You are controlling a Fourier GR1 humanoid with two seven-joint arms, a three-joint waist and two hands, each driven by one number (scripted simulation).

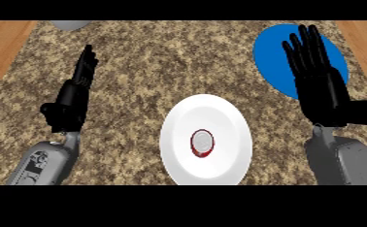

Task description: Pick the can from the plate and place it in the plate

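Observation:
A small red can (202,143) with a grey top stands upright near the middle of a white plate (206,112) at the lower centre of the counter. A blue plate (276,56) lies at the upper right, partly hidden by my right hand (320,83). That hand is open, fingers straight and pointing away, held over the blue plate's right part and well clear of the can. My left hand (72,100) is open at the left, seen edge-on with fingers straight, resting away from both plates.
The counter top is speckled brown stone with wooden strips (14,39) along the left and right edges. A grey rounded object (69,24) shows partly at the top left edge.

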